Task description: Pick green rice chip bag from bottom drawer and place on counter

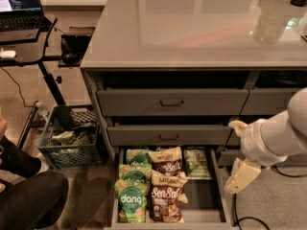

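Note:
The bottom drawer (pixel 204 202) is pulled open below the counter (pixel 192 32). In its left column lie three green rice chip bags with white "dang" lettering: front (pixel 131 200), middle (pixel 135 174) and back (pixel 138 155). Brown-and-cream Sea Salt bags (pixel 165 198) lie beside them, and a paler green striped bag (pixel 196 163) lies at the back right. My gripper (pixel 236 155) hangs just right of the drawer's right wall, above the floor. It is open and empty, apart from all the bags.
Two closed drawer fronts (pixel 171 102) sit above the open drawer. A dark plastic crate (pixel 72 140) stands to the left on the floor. A black desk with a laptop (pixel 21 42) is at far left. A person's leg (pixel 29 202) is at bottom left. A cable (pixel 240 217) lies under my arm.

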